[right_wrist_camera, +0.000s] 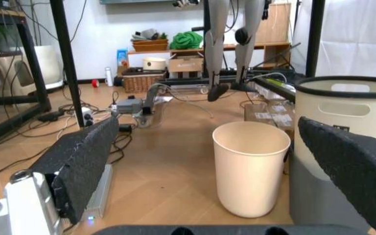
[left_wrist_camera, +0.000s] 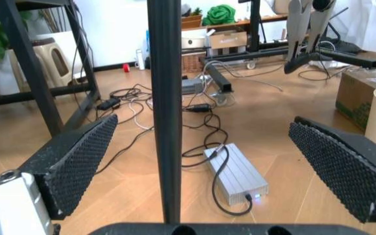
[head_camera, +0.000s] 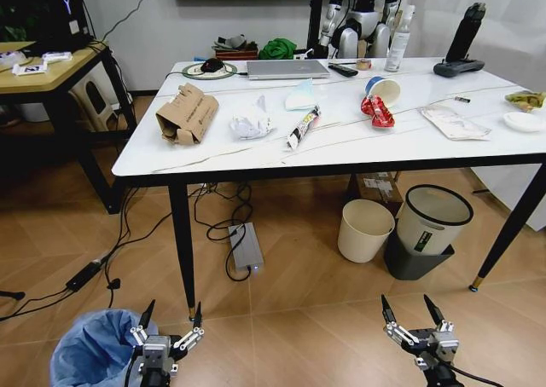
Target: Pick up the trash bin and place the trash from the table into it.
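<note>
Trash bin (head_camera: 92, 349) with its crinkly light-blue bag sits on the wooden floor at the lower left of the head view, just beside the left gripper (head_camera: 171, 319) on that gripper's outer side, apart from the fingertips, not between them. Left gripper hangs low near the floor, fingers spread wide, nothing held; in the left wrist view its two textured pads (left_wrist_camera: 82, 162) stand well apart with the table leg (left_wrist_camera: 165, 110) between them farther off, and a silver power brick (left_wrist_camera: 236, 174) with cables lies on the floor beyond. Right gripper (head_camera: 414, 309) is also low, at the lower right of the head view, fingers apart and empty; the right wrist view looks past its pads (right_wrist_camera: 82, 158) at the cream round bin (right_wrist_camera: 250, 167), with the black-rimmed white bin, set in a dark grey one (right_wrist_camera: 342, 147), just beside it.

Table (head_camera: 341, 153) stands ahead, well apart from both grippers. Trash on top: crumpled brown paper bag near the left end, crumpled white paper (head_camera: 252, 122) beside it, a long wrapper (head_camera: 304, 127), red wrapper (head_camera: 377, 112) touching the blue-white paper cup (head_camera: 383, 89), flat white packet (head_camera: 455, 123), small white plate (head_camera: 523, 121) at the right edge. Silver laptop (head_camera: 287, 69) lies at the far side.
</note>
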